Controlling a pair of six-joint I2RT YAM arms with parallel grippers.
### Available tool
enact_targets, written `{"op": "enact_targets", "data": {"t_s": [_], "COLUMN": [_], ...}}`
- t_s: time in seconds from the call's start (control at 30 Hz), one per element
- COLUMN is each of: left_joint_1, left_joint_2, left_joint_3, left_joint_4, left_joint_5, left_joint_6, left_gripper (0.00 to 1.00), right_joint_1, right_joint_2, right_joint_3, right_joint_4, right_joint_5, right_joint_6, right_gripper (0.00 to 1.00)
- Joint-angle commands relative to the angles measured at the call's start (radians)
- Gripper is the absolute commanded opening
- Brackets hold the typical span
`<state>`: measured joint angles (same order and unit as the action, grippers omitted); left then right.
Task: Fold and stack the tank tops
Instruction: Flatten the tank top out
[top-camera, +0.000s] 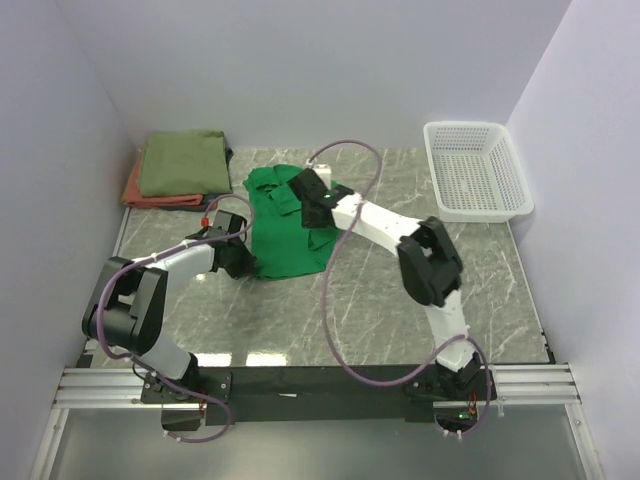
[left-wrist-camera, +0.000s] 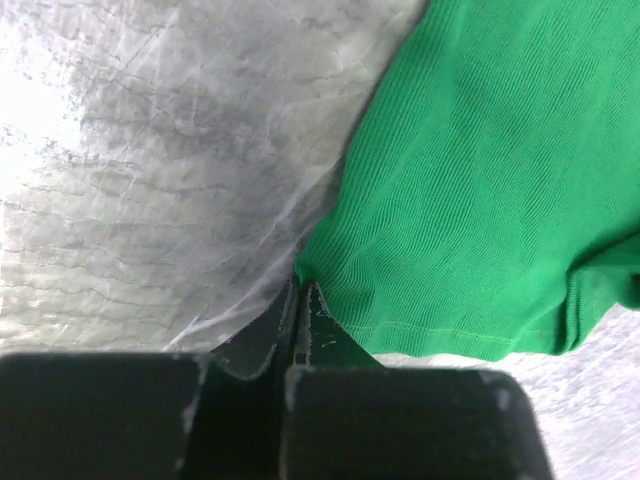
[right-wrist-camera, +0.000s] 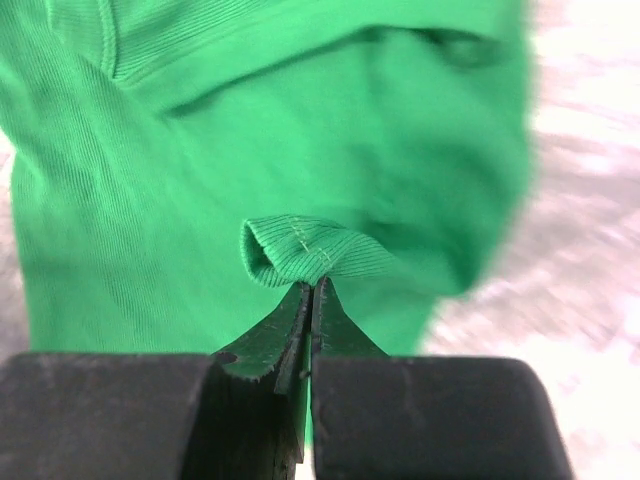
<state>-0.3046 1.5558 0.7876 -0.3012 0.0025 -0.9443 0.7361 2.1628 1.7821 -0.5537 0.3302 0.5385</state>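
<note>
The bright green tank top (top-camera: 290, 235) lies spread near the middle of the marbled table (top-camera: 480, 280), between the two arms. In the top view the left gripper (left-wrist-camera: 300, 288) sits at the cloth's 7 o'clock corner. Its fingers are pressed together on the very tip of the hemmed corner, and bare table shows from 9 to 12 o'clock in its wrist view. The right gripper (right-wrist-camera: 311, 288) is over the garment's right side, toward 3 o'clock, with its jaws closed on a small fold of stitched edge that bulges just above the fingertips. The rest of the green cloth lies beneath it, a ribbed band crosses the wrist view from 11 to 1 o'clock, and the 3 o'clock side of that view is blurred. In the table's far left corner, at about 10 o'clock, the olive green top (top-camera: 183, 163) lies folded on the rust-red top (top-camera: 145, 193), whose edge shows along the stack's 7 o'clock side. The white mesh basket (top-camera: 475, 170) stands at about 2 o'clock by the right wall, well apart from the green cloth
</note>
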Motion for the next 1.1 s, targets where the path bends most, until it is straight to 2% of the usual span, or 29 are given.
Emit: {"op": "enact_targets", "data": {"t_s": [0.0, 0.1, 0.13, 0.27, 0.3, 0.33, 0.47, 0.53, 0.7, 0.87, 1.07], "left_joint_1": [0.021, 0.074, 0.091, 0.153, 0.159, 0.159, 0.159, 0.157, 0.159, 0.159, 0.157], "left_joint_2": [0.006, -0.029, -0.042, -0.103, -0.112, -0.126, -0.137, -0.143, -0.152, -0.155, -0.145], "left_joint_3": [0.031, 0.039, 0.038, 0.03, 0.025, 0.022, -0.01, -0.021, -0.034, -0.034, -0.036], "left_joint_4": [-0.061, -0.088, -0.104, -0.133, -0.137, -0.139, -0.131, -0.131, -0.128, -0.125, -0.115], "left_joint_5": [-0.036, -0.033, -0.032, -0.01, -0.01, 0.007, 0.06, 0.07, 0.077, 0.074, 0.083], "left_joint_6": [0.056, 0.087, 0.097, 0.143, 0.144, 0.144, 0.136, 0.137, 0.137, 0.141, 0.142], "left_gripper": [0.01, 0.01, 0.0, 0.01, 0.01, 0.01, 0.01, 0.01, 0.01, 0.01, 0.01], "right_joint_1": [-0.044, -0.075, -0.092, -0.127, -0.127, -0.129, -0.129, -0.129, -0.127, -0.122, -0.086], "right_joint_2": [-0.191, -0.345, -0.433, -0.645, -0.711, -0.739, -0.846, -0.894, -0.893, -0.86, -0.781], "right_joint_3": [-0.113, -0.327, -0.465, -0.806, -0.911, -0.955, -1.084, -1.112, -1.11, -1.058, -0.963], "right_joint_4": [0.066, 0.107, 0.119, 0.196, 0.207, 0.218, 0.227, 0.238, 0.27, 0.274, 0.261], "right_joint_5": [0.046, 0.05, 0.05, -0.003, -0.013, -0.023, -0.063, -0.059, -0.074, -0.062, -0.04], "right_joint_6": [0.044, 0.098, 0.13, 0.218, 0.231, 0.262, 0.314, 0.325, 0.339, 0.29, 0.161], "right_gripper": [0.0, 0.0, 0.0, 0.0, 0.03, 0.08, 0.52, 0.57, 0.57, 0.43, 0.4]}}
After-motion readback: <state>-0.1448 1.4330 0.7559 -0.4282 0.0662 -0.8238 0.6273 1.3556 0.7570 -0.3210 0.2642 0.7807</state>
